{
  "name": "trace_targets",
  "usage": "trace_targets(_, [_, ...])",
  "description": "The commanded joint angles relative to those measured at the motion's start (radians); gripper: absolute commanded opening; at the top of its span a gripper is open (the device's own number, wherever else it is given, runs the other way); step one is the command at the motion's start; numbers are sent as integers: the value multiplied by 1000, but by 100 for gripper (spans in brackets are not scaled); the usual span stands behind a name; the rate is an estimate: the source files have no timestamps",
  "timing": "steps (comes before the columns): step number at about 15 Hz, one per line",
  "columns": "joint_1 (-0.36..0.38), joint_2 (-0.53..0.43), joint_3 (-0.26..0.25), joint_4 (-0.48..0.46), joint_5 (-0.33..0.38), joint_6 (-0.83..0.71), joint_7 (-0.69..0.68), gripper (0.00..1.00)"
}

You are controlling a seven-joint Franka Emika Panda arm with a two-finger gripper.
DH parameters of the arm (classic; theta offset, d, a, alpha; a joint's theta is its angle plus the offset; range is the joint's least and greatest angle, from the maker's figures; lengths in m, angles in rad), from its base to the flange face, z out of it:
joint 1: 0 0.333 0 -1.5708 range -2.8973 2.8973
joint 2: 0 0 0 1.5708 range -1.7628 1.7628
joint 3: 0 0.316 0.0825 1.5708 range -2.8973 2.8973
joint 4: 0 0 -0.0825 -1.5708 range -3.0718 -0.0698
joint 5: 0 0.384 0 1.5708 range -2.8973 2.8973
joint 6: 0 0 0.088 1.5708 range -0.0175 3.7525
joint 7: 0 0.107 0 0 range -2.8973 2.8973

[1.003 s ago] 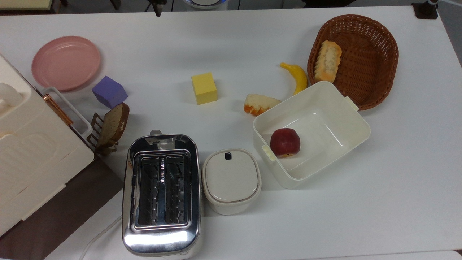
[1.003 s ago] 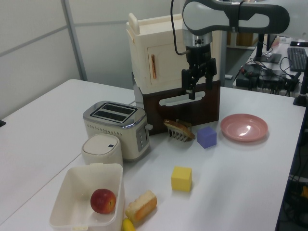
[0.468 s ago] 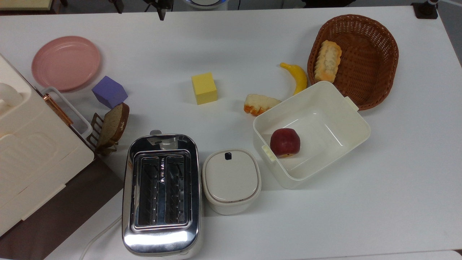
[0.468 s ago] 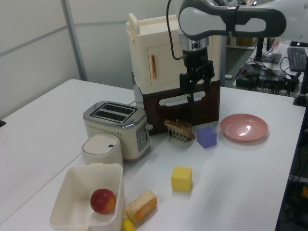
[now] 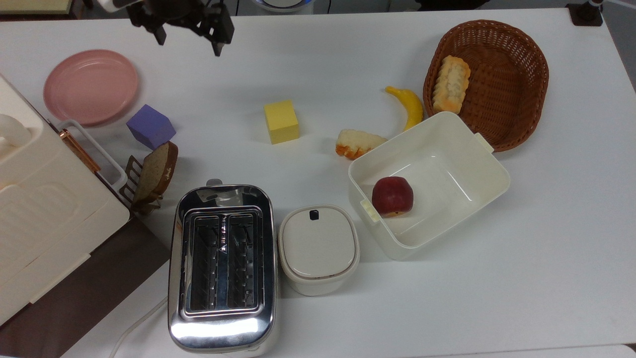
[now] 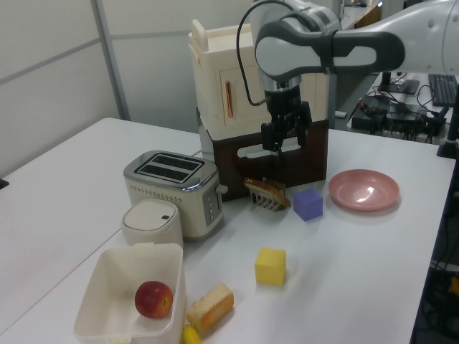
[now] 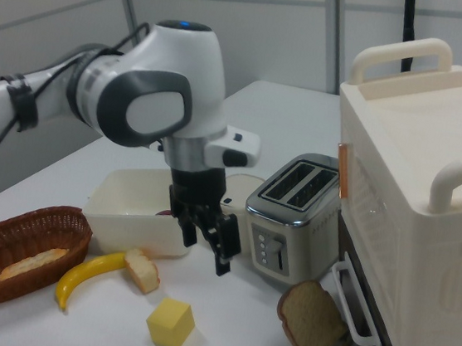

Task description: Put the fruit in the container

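The fruit, a curved yellow banana (image 5: 410, 104), lies on the white table between the wicker basket and the far corner of the container (image 5: 449, 130). That container is a cream-white tub with a dark-red apple (image 5: 392, 195) inside. In the left view the banana (image 6: 190, 335) peeks out at the bottom edge beside the tub (image 6: 107, 276). In the right view the banana (image 7: 90, 274) lies in front of the tub (image 7: 127, 207). My gripper (image 5: 189, 42) hangs open and empty above the table at the top view's upper left, far from the banana. It also shows in the left view (image 6: 285, 143) and the right view (image 7: 205, 249).
A wicker basket (image 5: 502, 79) holds a bread piece; another bread piece (image 5: 357, 142) lies by the tub. A yellow cube (image 5: 281, 121), purple cube (image 5: 150, 126), pink plate (image 5: 90, 85), toast rack (image 5: 154, 174), toaster (image 5: 222, 263), lidded pot (image 5: 319, 247) and cream cabinet (image 5: 44, 209) crowd the top view's left.
The arm has come in from the top view's upper edge, so the open gripper now hangs over the table. In the left view it shifted left and slightly lower. Nothing on the table moved.
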Motion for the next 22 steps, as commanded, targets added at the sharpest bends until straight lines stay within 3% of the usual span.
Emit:
trace_targets(1, [-18,-6,-5,-20,-3,21,-96,100])
trace_targets(3, [-8,-6,-5,-43,0,22,-95,100])
trace_targets(6, [108,38,0,-63,29,30,-93,100])
trace_targets(8, [138,62,0,-69,48,30,-96,100])
trace_targets(22, [100,66,-5,-71,58,62,-101,100])
